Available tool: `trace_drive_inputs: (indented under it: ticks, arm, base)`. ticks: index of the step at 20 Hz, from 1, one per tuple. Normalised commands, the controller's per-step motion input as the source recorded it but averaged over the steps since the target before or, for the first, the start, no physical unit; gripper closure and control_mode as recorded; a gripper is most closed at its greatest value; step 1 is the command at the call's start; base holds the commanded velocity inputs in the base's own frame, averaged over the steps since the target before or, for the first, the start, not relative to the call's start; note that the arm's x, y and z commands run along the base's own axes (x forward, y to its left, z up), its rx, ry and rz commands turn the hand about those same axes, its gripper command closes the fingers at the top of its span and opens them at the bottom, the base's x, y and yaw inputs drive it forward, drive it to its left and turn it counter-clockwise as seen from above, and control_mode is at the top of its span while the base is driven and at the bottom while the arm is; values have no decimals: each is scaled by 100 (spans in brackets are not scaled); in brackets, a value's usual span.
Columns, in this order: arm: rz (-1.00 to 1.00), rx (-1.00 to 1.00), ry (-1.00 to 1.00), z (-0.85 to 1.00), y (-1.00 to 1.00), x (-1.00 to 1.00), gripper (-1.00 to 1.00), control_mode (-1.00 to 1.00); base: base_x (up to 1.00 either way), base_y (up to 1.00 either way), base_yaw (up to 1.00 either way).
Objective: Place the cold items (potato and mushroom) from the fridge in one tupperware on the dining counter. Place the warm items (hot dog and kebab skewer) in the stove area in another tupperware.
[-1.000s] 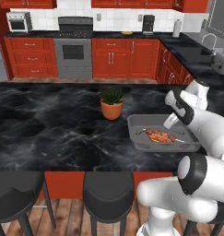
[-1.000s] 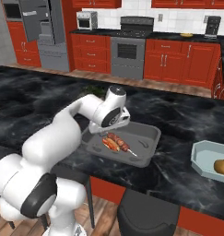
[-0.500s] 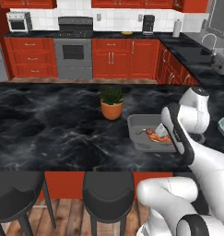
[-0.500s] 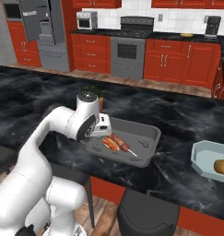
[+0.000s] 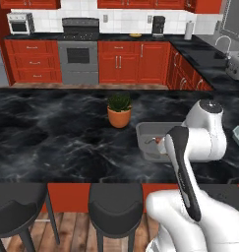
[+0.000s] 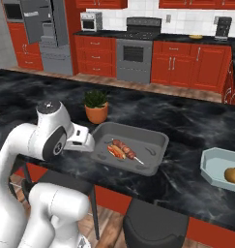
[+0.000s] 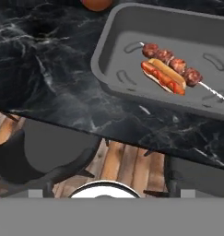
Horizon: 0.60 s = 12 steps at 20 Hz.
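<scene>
The hot dog [image 7: 162, 76] and kebab skewer [image 7: 172, 63] lie side by side, touching, inside the grey tupperware [image 6: 157, 139] on the black dining counter [image 6: 186, 121]. The potato [image 6: 232, 175] sits in a pale tupperware [image 6: 209, 166] further right. My pincer is spread open.

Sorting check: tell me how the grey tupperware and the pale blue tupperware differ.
The grey tupperware is dark and holds a hot dog and kebab skewer; the pale blue tupperware holds a potato. The grey one sits nearer the potted plant. Both rest on the black counter.
</scene>
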Motion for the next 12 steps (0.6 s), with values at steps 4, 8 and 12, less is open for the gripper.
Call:
trace_drive_inputs:
  ticks: [4, 8, 12]
  arm:
    - [-18, 5, 0, 62, 15, -81, -100, -100]
    - [-17, 5, 0, 72, 5, -82, -100, -100]
    - [-11, 6, 0, 78, 0, -87, -100, -100]
  base:
    - [0, 0, 0]
    - [0, 0, 0]
    - [0, 0, 0]
